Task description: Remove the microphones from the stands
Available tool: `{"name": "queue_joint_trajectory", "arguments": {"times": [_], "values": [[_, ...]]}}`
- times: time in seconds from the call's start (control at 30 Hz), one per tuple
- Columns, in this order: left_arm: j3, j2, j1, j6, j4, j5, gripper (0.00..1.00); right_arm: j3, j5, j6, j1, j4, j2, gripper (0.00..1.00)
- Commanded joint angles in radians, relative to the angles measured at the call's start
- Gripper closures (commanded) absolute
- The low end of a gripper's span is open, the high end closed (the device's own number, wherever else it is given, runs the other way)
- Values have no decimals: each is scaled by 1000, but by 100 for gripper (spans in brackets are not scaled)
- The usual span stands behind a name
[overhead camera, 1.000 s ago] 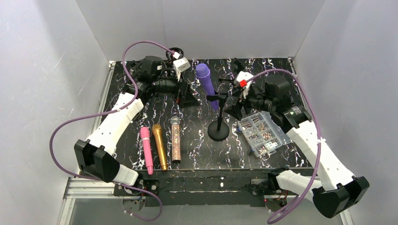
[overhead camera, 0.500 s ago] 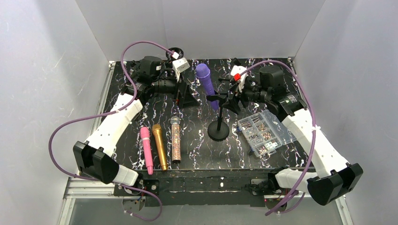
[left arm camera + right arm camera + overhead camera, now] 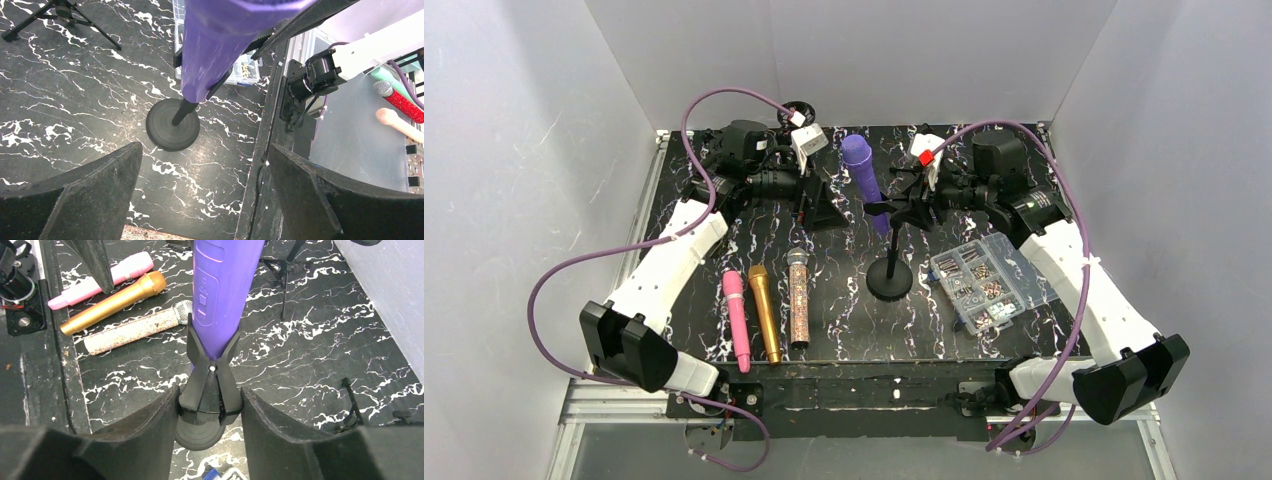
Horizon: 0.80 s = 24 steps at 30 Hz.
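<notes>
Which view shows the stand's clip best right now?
Right wrist: the clip fills centre frame, inside the right hand. Top external shows it small and distant; left wrist mostly hides it behind the microphone.

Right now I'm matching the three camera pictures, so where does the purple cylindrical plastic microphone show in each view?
Top external: the purple cylindrical plastic microphone leans at upper centre, on the stand.
Left wrist: microphone at top centre, tapering downward.
Right wrist: microphone at top centre, switch facing the camera.
Shared landmark: the black stand's round base.
</notes>
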Motion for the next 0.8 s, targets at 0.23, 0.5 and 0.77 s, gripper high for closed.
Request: {"name": "queue_joint_trajectory", "arguments": {"times": [0.23,0.5,0.77], "values": [[0,-44,5,-70,40,45,2,38,-45,5,-5,-13,-10,79],[13,-92,5,-92,-17,-33,2,38,-50,41,-5,1,-27,99],[-16,-174,2,73,-165,-71,2,66,-71,64,-8,-38,-7,99]]}}
